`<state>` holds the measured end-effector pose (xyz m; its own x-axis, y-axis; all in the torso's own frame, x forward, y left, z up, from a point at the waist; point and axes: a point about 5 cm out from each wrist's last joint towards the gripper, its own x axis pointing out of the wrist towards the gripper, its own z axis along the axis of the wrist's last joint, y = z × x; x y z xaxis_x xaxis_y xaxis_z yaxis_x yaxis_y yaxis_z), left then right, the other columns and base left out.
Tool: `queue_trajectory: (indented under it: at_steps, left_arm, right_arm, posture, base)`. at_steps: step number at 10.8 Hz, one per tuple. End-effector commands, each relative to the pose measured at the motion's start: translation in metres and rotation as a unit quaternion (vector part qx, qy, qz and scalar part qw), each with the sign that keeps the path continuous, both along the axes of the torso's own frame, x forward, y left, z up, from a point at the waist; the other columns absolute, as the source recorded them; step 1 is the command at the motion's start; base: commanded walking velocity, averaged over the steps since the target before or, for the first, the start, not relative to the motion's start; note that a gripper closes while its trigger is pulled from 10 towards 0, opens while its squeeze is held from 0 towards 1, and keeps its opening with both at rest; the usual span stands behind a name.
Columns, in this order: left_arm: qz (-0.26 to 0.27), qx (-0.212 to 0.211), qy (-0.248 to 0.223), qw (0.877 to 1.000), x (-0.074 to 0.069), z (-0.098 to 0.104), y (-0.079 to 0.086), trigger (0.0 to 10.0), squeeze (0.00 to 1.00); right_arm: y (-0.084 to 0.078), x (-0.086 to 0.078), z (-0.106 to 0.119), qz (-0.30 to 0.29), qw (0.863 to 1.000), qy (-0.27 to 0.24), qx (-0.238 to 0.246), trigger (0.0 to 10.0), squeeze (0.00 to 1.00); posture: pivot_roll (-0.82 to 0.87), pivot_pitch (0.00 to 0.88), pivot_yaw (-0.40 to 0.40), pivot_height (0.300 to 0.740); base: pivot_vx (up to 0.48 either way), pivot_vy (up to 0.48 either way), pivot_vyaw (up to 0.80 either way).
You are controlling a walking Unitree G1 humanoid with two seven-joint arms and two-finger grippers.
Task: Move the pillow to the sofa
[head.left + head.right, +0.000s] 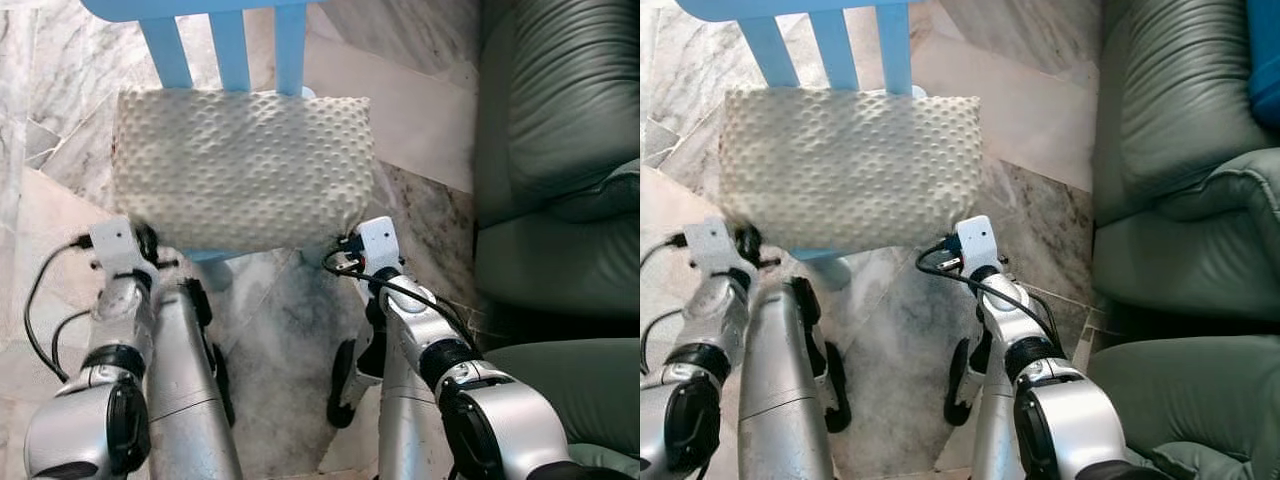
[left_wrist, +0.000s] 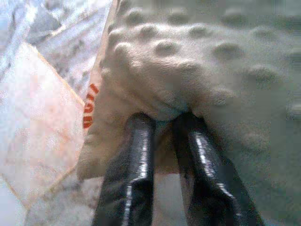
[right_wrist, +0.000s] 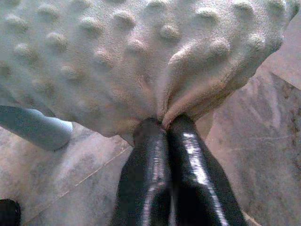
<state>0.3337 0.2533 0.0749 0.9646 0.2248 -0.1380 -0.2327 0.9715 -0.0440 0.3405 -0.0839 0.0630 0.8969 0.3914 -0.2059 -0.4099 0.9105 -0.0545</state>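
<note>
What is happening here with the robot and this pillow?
The robot holds a cream bumpy pillow by its near edge with both arms. The left gripper and the right gripper each have their jaws pinched on the fabric. The pillow is over a light blue chair. The green sofa stands to the robot's right.

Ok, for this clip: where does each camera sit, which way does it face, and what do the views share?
Left eye view: on the head, looking down at the pillow on the blue chair, the sofa at right; both silver arms show.
Right eye view: same scene, slightly shifted.
Left wrist view: looks along the left pincer, pinching the pillow's edge.
Right wrist view: looks along the right pincer, shut on a pillow fold above a chair leg.
All four share the pillow.
</note>
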Motion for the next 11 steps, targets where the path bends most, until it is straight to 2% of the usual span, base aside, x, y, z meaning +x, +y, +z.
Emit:
queue_trajectory:
  at_steps: [1,2,4,7,8,11]
  left_arm:
    - [-0.013,0.013,0.001,1.000,-0.001,-0.002,-0.004,0.0,0.00]
    - [-0.022,0.014,-0.009,1.000,0.001,0.001,-0.007,0.0,0.00]
    - [-0.026,0.025,-0.079,0.996,0.007,0.019,-0.014,0.0,0.00]
    - [-0.009,0.036,-0.116,0.993,0.003,0.024,-0.012,0.0,0.00]
    - [-0.016,0.044,-0.145,0.988,0.006,0.036,-0.014,0.0,0.00]
    - [-0.034,0.054,-0.192,0.979,0.016,0.063,-0.017,0.0,0.00]
  right_arm:
    - [-0.002,-0.008,-0.014,-0.001,1.000,0.027,-0.006,0.0,0.00]
    - [-0.003,-0.008,-0.014,-0.002,1.000,0.027,-0.007,0.0,0.00]
    - [-0.007,-0.008,-0.014,-0.007,1.000,0.026,-0.011,0.0,0.00]
    - [-0.013,-0.008,-0.014,-0.008,1.000,0.019,-0.012,0.0,0.00]
    - [-0.017,-0.004,-0.007,-0.002,1.000,0.003,-0.009,0.0,0.00]
    - [-0.028,0.005,0.010,0.009,0.999,-0.032,-0.005,0.0,0.00]
  posture:
    - [0.06,0.457,-0.171,0.519]
    - [0.06,0.456,-0.171,0.519]
    - [0.06,0.441,-0.174,0.519]
    - [0.06,0.422,-0.183,0.519]
    - [0.06,0.388,-0.184,0.519]
    - [0.05,0.314,-0.178,0.519]
  base:
    - [0.000,0.000,0.00]
    - [0.000,0.000,0.00]
    - [0.000,0.000,0.00]
    - [0.000,0.000,0.00]
    - [0.000,0.000,0.00]
    - [0.000,0.000,0.00]
